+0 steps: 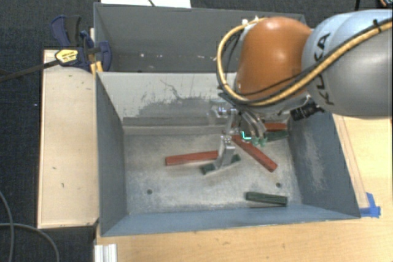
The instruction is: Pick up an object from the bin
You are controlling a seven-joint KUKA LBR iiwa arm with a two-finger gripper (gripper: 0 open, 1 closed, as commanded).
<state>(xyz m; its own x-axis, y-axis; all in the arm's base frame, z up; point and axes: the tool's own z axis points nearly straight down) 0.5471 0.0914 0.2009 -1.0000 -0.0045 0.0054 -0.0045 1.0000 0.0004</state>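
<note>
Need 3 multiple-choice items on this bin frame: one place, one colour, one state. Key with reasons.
1. Where does the dark green bar lie?
A) by the wall at the view's bottom
B) against the far wall
C) in the left corner

2. What colour is the long bar left of the gripper?
A) blue
B) reddish-brown
C) yellow

3. The dark green bar is:
A) standing upright
B) lying flat, apart from the others
C) stacked on another bar

Key:
1 A, it sits beside the bottom wall, right of middle.
2 B, reddish-brown against the grey bin floor.
3 B, bare floor surrounds it.
</note>
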